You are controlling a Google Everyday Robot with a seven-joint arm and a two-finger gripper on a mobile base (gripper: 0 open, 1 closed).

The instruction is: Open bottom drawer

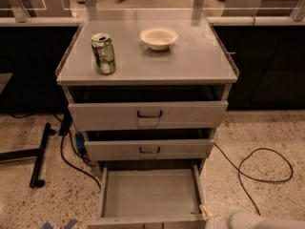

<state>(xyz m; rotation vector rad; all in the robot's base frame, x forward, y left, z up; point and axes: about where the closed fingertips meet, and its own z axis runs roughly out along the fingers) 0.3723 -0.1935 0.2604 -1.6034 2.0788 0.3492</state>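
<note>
We reckon the job's approx. done: the bottom drawer [150,194], at 6 o'clock, sits pulled well out, w/ the pincer [208,213] by its front-right corner at 5 o'clock, grip state we can't tell.

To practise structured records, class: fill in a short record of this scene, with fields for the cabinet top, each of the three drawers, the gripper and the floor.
cabinet top: can at left; bowl further back and to its right, apart from it
top drawer: out a little
middle drawer: out a little
bottom drawer: pulled well out, tray bare
gripper: at the bottom drawer's front right corner
floor: cable looped right of the cabinet
</note>
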